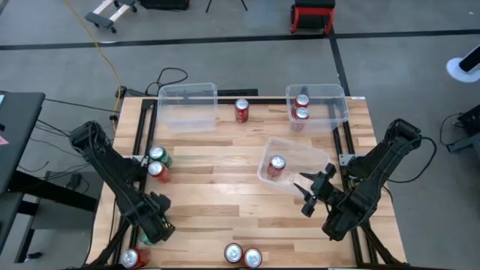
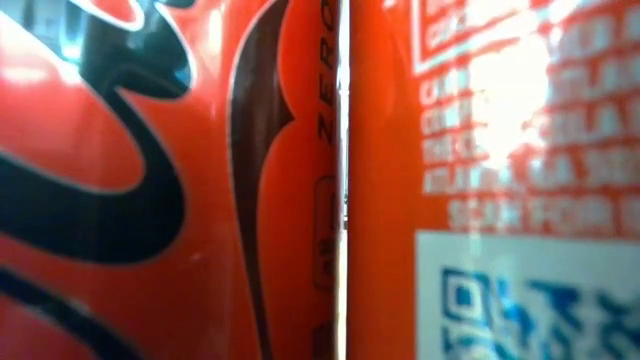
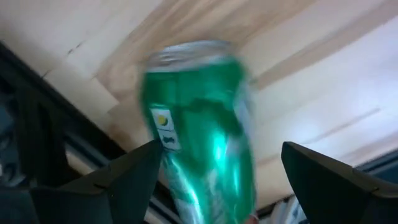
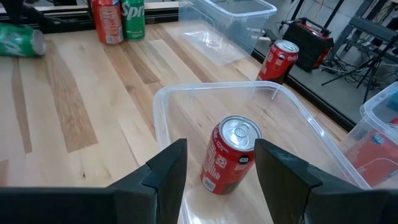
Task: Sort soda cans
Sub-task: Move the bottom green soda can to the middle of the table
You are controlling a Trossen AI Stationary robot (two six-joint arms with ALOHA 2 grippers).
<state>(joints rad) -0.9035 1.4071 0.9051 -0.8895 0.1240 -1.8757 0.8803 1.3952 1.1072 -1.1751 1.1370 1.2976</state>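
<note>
A green soda can [image 3: 199, 137] lies tilted on the wood between the fingers of my open left gripper [image 3: 221, 149], at the table's near left corner [image 1: 154, 225]. It also shows lying on its side in the right wrist view [image 4: 18, 38]. My right gripper [image 1: 307, 196] is open at the near right edge of a skewed clear bin [image 1: 300, 154]. A red can [image 4: 229, 155] stands upright in that bin, ahead of the fingers. My left gripper has one finger [image 3: 134, 174] right against the green can's side and the other finger apart from it; I cannot tell whether it touches. My right gripper stands at the clear bin's near rim, which its own fingers hide; I cannot tell whether it touches.
Clear bins stand at the far left [image 1: 187, 105] and far right [image 1: 341, 105], the right one holding two red cans. A red can [image 1: 241, 110] stands between them. A green and a red can [image 1: 157, 162] stand at the left edge. Three red cans stand at the near edge, two [image 1: 243, 256] filling the low view.
</note>
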